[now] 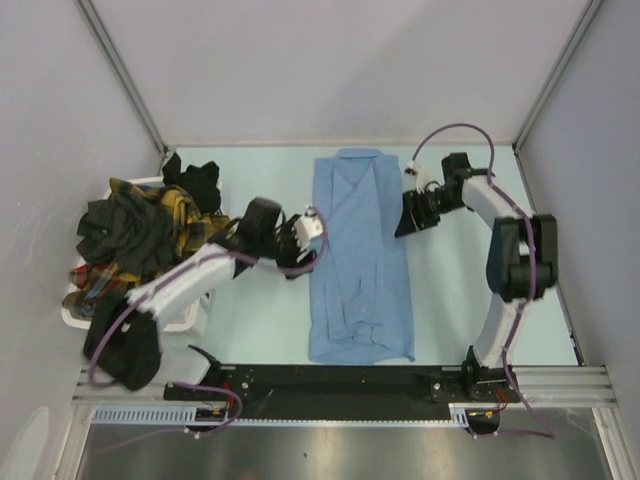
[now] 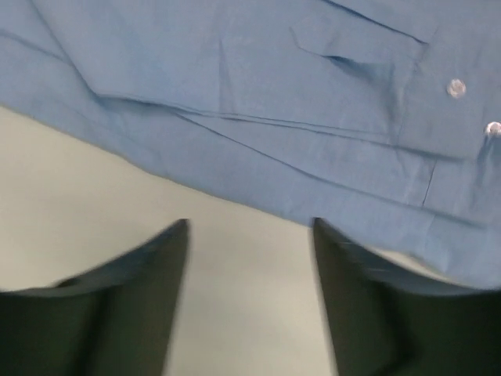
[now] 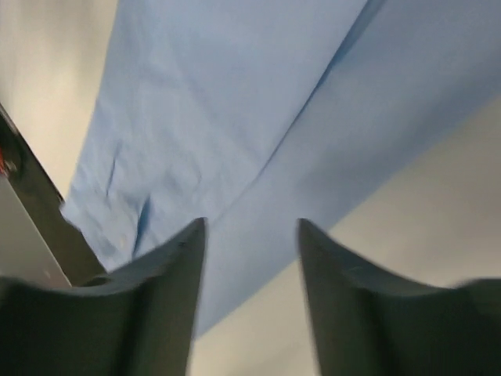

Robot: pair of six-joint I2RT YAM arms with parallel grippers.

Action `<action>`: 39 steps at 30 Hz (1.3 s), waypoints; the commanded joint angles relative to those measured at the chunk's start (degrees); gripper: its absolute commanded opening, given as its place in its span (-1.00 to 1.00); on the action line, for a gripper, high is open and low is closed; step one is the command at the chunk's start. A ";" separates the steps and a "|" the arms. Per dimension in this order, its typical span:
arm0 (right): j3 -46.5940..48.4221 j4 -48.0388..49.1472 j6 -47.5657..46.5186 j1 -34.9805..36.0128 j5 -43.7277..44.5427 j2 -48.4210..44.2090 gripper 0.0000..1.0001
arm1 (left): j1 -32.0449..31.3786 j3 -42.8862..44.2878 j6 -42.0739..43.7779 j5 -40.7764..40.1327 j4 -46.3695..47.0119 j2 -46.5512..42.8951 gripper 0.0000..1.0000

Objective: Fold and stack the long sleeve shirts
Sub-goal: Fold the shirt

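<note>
Overhead only: shows light blue shirt (image 1: 360, 260) folded into a long strip at centre of table (image 1: 250, 310), flanked by both arms, and dark and plaid shirts (image 1: 140, 235) heaped over white basket (image 1: 72, 312) at left. Wrist views only: show two buttons (image 2: 455, 88), plus left gripper (image 2: 250, 266) and right gripper (image 3: 250, 266) spread apart, gripping nothing. Pale green surface; plain grey walls (image 1: 330, 60).

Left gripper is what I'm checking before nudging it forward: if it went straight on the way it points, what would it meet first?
Most likely the near folded edge of the blue shirt, just past a strip of bare table, though depth is unclear.
</note>
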 commanded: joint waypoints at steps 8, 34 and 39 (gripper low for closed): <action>-23.41 -19.78 -63.27 2.77 -3.24 -32.56 0.86 | -7.28 -13.67 21.05 9.64 -5.82 -20.52 0.99; -63.77 2.67 -77.59 26.42 7.16 -58.58 -0.24 | -35.61 -30.02 32.21 -8.07 13.15 -13.57 0.08; -63.95 4.34 -74.34 27.21 7.42 -60.51 -0.93 | -35.96 -29.75 31.16 -5.35 11.84 -15.50 -0.33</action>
